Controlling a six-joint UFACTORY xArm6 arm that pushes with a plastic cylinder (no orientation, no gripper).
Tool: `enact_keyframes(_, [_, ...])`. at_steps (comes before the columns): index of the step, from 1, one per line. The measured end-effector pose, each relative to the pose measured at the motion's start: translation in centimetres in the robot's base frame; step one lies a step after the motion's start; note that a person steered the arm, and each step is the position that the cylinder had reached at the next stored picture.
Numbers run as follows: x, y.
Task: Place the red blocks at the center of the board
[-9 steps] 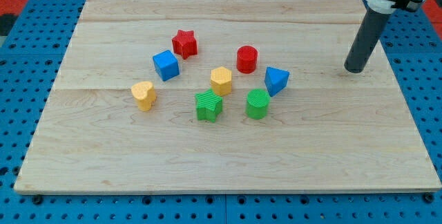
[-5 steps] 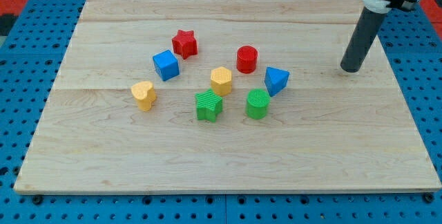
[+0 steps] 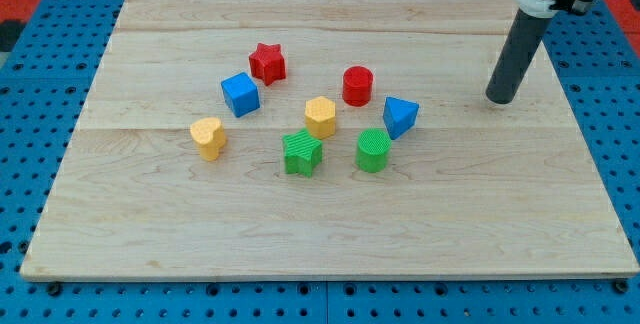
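Observation:
A red star block (image 3: 267, 63) sits on the wooden board (image 3: 180, 234), up and left of the middle. A red cylinder (image 3: 357, 85) stands a little right of the middle. My tip (image 3: 499, 98) rests on the board at the view's right, well to the right of the red cylinder and level with it, touching no block. The dark rod rises from it to the view's top right corner.
A blue cube (image 3: 240, 94) lies below left of the red star. A yellow hexagonal block (image 3: 320, 116), a green star (image 3: 301, 153), a green cylinder (image 3: 373, 150) and a blue triangular block (image 3: 400, 116) cluster below the red cylinder. A yellow heart-shaped block (image 3: 208, 137) sits at the left.
My tip has slid a little to the view's left and slightly up, toward the red cylinder. No block has moved.

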State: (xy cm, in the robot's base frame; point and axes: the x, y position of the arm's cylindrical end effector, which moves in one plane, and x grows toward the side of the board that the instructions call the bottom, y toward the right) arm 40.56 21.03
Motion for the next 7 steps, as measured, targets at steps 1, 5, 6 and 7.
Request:
enact_keyframes(1, [0.0,0.0])
enact_keyframes(5, [6.6,0.3])
enact_keyframes(6, [9.4,0.1])
enact_keyframes(7, [9.6,0.0])
